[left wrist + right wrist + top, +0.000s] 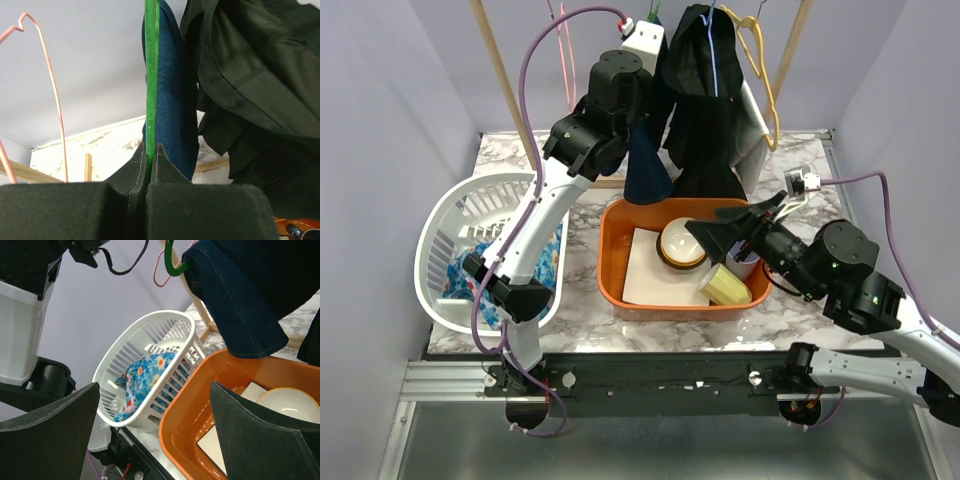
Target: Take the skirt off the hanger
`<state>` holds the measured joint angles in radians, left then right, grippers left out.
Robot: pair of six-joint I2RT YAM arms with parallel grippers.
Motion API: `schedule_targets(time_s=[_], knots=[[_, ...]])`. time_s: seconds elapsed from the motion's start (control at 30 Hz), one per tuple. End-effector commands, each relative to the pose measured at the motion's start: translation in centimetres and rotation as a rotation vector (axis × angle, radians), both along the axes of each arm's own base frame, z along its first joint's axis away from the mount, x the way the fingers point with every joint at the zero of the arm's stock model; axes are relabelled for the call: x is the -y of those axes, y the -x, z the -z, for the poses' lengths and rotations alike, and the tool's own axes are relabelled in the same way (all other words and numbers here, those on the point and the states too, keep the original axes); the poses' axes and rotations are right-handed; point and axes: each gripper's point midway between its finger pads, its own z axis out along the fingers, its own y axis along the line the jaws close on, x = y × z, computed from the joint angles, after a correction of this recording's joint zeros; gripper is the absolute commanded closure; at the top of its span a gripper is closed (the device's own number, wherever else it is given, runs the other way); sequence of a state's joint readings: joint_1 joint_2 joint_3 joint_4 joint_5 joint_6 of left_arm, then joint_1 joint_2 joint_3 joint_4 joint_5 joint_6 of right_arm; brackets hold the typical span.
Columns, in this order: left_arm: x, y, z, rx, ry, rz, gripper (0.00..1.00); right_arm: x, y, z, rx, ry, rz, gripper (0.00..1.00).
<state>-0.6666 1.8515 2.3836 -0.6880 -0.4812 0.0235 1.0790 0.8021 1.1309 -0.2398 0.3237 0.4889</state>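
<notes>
Fingers of the left gripper [151,151] pinch the green hanger [151,75], a grip only the left wrist view reveals. The denim skirt [172,100] hangs just right of them. The right gripper [155,407] gapes wide, with the skirt's hem above it.

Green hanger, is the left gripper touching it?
Touching. The left wrist view shows the left gripper with its jaws shut on the green hanger.
</notes>
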Motion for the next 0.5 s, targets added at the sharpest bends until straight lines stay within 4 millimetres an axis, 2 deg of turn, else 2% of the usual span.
schedule_targets(time_s=[0.0,0.2,0.33,0.4,0.43,0.47], knots=[[-3.2,2.2,-8.4,0.211,0.129,-0.044,1.00,-0.2,-0.1,-1.4,0.012,0.000,0.002,0.04],[-4.1,2.5,-9.1,0.224,0.126,-0.054,1.00,-0.3,-0.4,-1.5,0.025,0.006,0.009,0.04],[-4.5,3.6,-9.6,0.223,0.135,-0.030,1.00,-0.6,-0.5,-1.8,0.052,0.030,0.008,0.03],[-4.4,3.8,-8.8,0.203,0.124,-0.020,1.00,-0.8,-0.5,-1.9,0.093,0.075,-0.003,0.02],[-4.8,4.3,-9.0,0.206,0.126,-0.022,1.00,-0.9,-0.6,-2.2,0.112,0.093,-0.004,0.02],[-4.8,4.2,-8.3,0.193,0.112,-0.025,1.00,-0.8,-0.8,-2.3,0.140,0.126,0.001,0.01]])
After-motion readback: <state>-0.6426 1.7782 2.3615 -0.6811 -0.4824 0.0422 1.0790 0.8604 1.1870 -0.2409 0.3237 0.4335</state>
